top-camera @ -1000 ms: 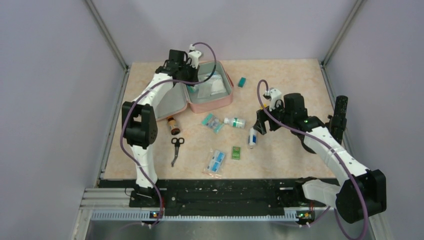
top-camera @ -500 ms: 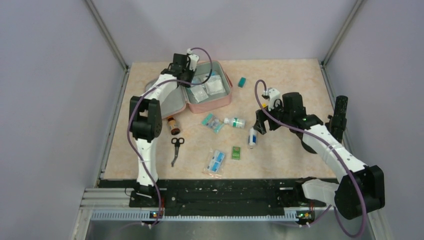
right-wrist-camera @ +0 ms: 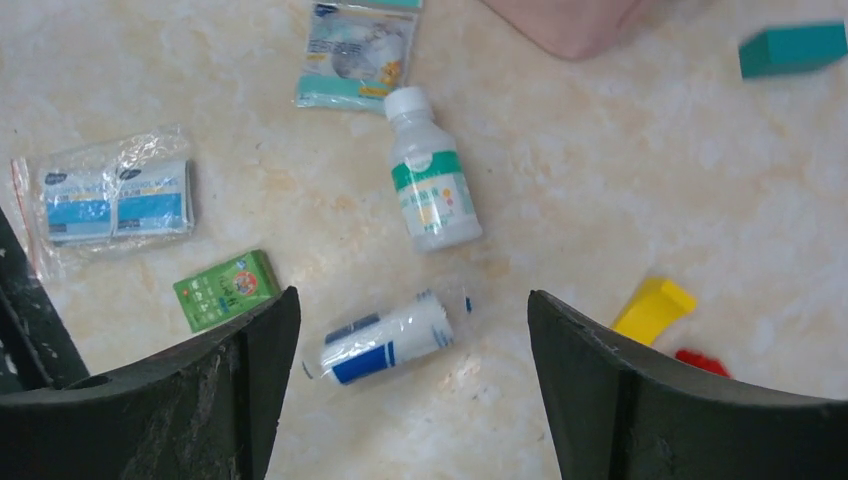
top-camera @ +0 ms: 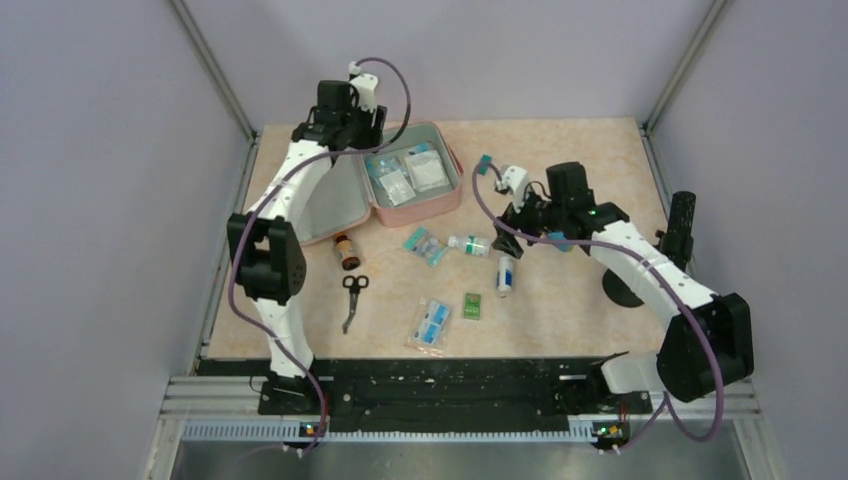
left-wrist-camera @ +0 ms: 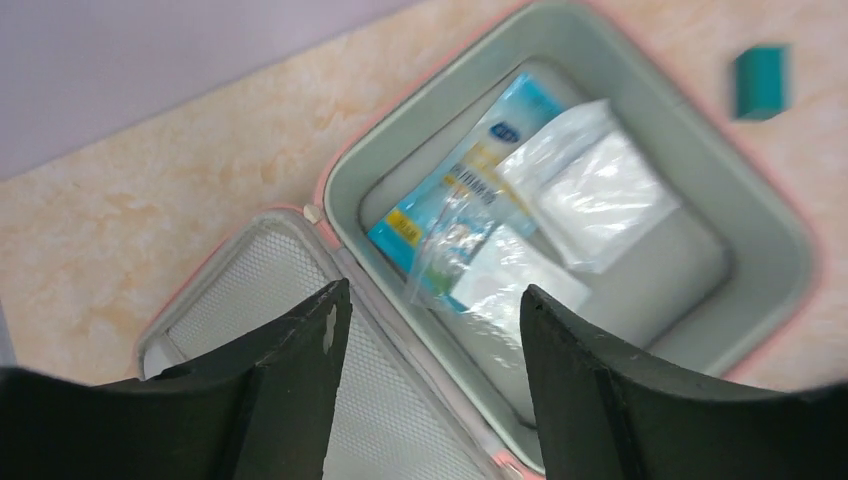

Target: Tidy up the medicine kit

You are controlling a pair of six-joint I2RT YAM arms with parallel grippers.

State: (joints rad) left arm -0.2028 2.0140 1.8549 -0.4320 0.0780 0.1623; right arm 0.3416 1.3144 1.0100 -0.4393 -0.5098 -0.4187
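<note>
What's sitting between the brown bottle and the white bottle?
A teal-edged packet lies between the brown bottle and the white bottle, clear in the top view.

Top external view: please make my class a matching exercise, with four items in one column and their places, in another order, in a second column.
Items
1 scissors
2 white packets
3 brown bottle
4 green box

Places
A inside the medicine kit
B right of the sachet bag
C just in front of the lid
D left of the sachet bag, well clear of the kit

Pairs: 1-D, 2-A, 3-C, 4-B
</note>
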